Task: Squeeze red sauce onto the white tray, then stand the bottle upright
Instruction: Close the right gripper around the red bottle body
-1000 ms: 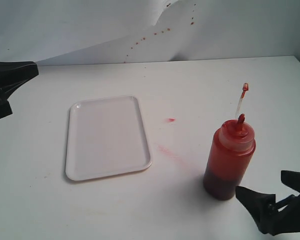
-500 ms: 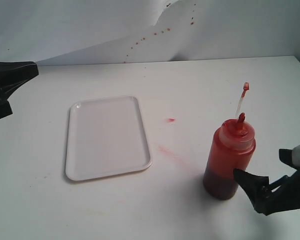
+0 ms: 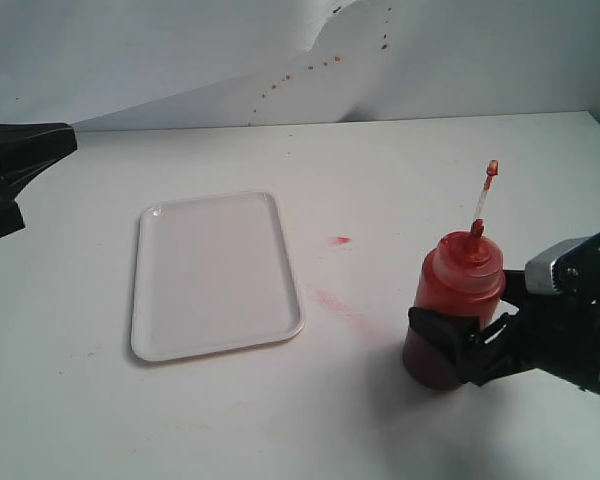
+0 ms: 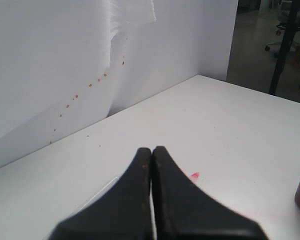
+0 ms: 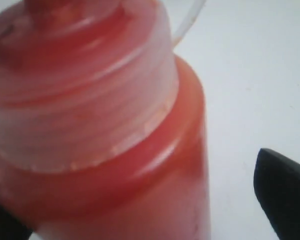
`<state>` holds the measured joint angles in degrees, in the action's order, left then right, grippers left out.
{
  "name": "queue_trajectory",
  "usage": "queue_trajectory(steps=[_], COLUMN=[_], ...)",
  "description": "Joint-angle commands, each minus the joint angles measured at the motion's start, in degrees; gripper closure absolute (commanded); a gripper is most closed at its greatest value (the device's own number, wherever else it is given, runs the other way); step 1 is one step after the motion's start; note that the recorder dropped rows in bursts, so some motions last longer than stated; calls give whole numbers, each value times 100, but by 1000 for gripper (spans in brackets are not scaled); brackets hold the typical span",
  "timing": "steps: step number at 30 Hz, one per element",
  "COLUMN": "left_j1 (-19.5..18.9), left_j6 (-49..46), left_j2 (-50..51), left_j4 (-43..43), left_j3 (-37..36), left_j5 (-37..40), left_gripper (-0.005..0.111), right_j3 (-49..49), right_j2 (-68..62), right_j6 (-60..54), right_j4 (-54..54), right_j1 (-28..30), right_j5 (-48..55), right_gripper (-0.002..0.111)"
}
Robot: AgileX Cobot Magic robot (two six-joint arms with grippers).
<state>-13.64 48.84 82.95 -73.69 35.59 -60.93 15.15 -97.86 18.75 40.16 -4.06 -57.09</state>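
— Where's the left claw (image 4: 151,155)?
— Far left, clenched on nothing and clear of the work. The tray (image 3: 215,275) lies bare, left of centre.
— And the bottle (image 3: 450,320)?
— Upright on the bench (image 3: 380,170), near right. The right claw (image 3: 458,345) is spread around it, ready to grip.

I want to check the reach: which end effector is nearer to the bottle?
Right. The right end effector is open around the lower body of the bottle. The left end effector is shut and far away, beyond the tray, at the opposite side of the table.

Translucent plastic bottle (image 3: 452,318); smooth glossy white tray (image 3: 213,276).
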Motion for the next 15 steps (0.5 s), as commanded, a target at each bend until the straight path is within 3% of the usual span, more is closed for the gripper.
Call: queue_trajectory(steps=[1,5,8,15], left_j1=[-12,-12,-12,-12], left_j6=[8,8,8,8], left_j2=[-23,-23,-23,-23], left_j4=[-52,-52,-117,-356], left_j3=[-22,-22,-22,-22], left_j5=[-6,-6,-6,-21], left_gripper=[107,107,107,107], right_j3=[321,409,409,409], right_j2=[-240,-259,-259,-259], right_j6=[-72,-72,-200,-359], right_j4=[99,330,434,768], right_j1=[-1,-1,-1,-1], right_j5=[-247,-458,-518,-518], right_gripper=[3,12,32,107])
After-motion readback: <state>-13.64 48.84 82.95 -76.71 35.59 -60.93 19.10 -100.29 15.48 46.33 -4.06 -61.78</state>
